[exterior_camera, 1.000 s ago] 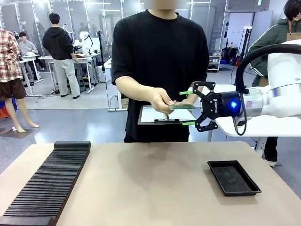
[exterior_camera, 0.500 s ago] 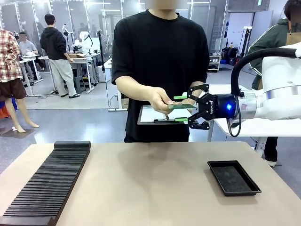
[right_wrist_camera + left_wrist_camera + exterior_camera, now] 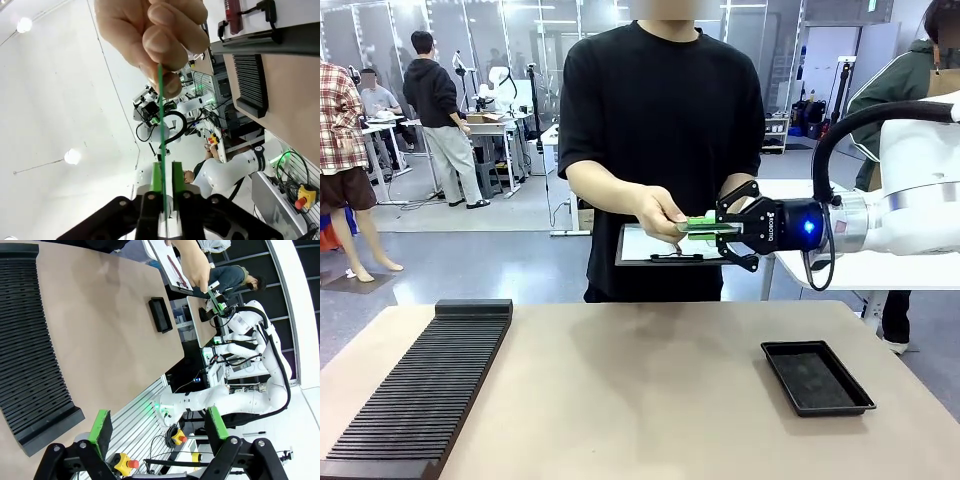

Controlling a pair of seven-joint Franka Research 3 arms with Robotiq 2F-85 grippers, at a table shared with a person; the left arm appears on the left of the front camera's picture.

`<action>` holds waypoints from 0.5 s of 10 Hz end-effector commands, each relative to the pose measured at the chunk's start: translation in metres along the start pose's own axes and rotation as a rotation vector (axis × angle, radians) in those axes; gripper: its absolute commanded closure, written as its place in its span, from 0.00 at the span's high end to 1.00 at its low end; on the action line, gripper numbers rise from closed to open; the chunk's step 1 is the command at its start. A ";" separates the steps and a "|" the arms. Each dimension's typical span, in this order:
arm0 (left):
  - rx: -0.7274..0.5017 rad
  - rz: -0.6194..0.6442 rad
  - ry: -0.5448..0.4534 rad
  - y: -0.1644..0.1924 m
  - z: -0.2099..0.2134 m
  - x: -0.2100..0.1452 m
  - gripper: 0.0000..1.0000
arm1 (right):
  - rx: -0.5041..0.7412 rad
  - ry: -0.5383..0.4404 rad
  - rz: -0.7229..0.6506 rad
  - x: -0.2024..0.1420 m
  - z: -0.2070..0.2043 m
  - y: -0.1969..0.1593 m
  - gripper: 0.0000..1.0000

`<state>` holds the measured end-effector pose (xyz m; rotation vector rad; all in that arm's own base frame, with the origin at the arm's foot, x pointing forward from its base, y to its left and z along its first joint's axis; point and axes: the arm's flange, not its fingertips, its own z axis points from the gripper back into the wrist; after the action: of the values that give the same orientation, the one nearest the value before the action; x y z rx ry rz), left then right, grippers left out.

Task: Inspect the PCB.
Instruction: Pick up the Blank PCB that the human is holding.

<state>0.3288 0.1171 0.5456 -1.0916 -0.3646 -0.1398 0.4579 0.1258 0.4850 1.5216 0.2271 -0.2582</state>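
Right gripper (image 3: 706, 227) closing on the PCB (image 3: 693, 225), around the end toward its arm. From the right wrist the board is edge-on, a thin line between the green pads (image 3: 156, 175). Left gripper (image 3: 157, 426) jaws wide apart, nothing between them, off the table. Table (image 3: 640, 400): black slotted rack (image 3: 420, 390) along the left edge, shallow black tray (image 3: 817, 378) near the right edge, bare top between them. Beyond the far edge the board lies level in the air, with its other end pinched by the person's hand (image 3: 660, 212). Clipboard (image 3: 655, 246) just below it.
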 end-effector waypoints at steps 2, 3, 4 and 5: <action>0.010 0.002 0.010 -0.003 0.002 0.002 0.95 | 0.030 0.003 0.012 -0.003 -0.002 -0.006 0.00; 0.010 0.002 0.010 -0.003 0.002 0.002 0.95 | 0.026 0.008 0.012 -0.002 -0.003 -0.006 0.00; 0.010 0.002 0.010 -0.003 0.002 0.002 0.95 | 0.024 0.015 0.007 -0.001 -0.004 -0.009 0.00; 0.010 0.002 0.010 -0.003 0.002 0.002 0.95 | 0.019 0.020 -0.009 0.000 -0.001 -0.015 0.00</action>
<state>0.3288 0.1171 0.5456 -1.0916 -0.3646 -0.1398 0.4551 0.1260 0.4783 1.5247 0.2442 -0.2654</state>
